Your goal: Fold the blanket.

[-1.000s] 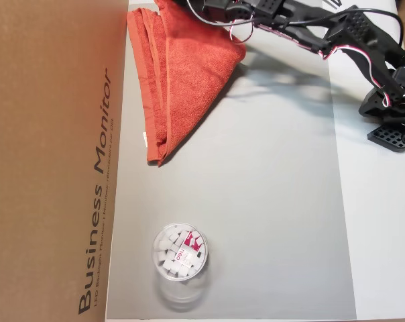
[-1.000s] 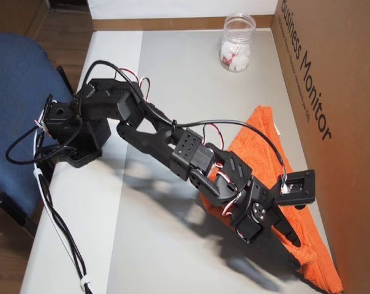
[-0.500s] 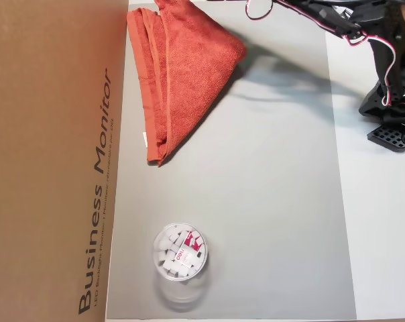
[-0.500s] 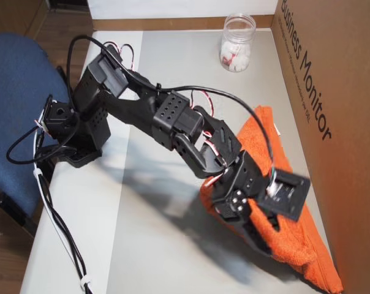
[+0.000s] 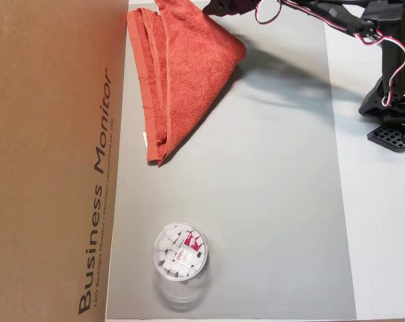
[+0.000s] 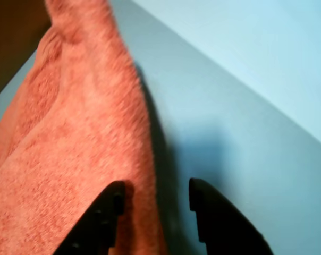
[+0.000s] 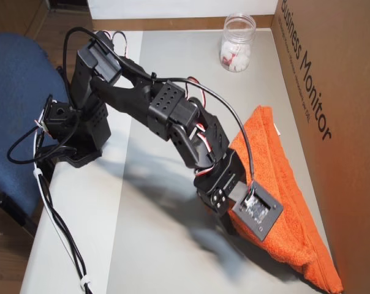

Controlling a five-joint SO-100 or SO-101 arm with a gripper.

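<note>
The blanket is an orange-red terry towel, lying folded in a rough triangle on the grey mat beside the cardboard box. It also shows in the other overhead view. My gripper hangs low over the towel's free edge with its jaws apart. The left finger is over the cloth and the right finger is over bare mat. The towel's edge runs between them. In an overhead view the gripper sits at the top edge of the frame. In the other, the wrist camera mostly hides it.
A tall cardboard box walls off the side next to the towel. A clear plastic cup of white pieces stands on the mat away from the towel, also seen in the other overhead view. The arm's base stands at the table's edge by a blue chair.
</note>
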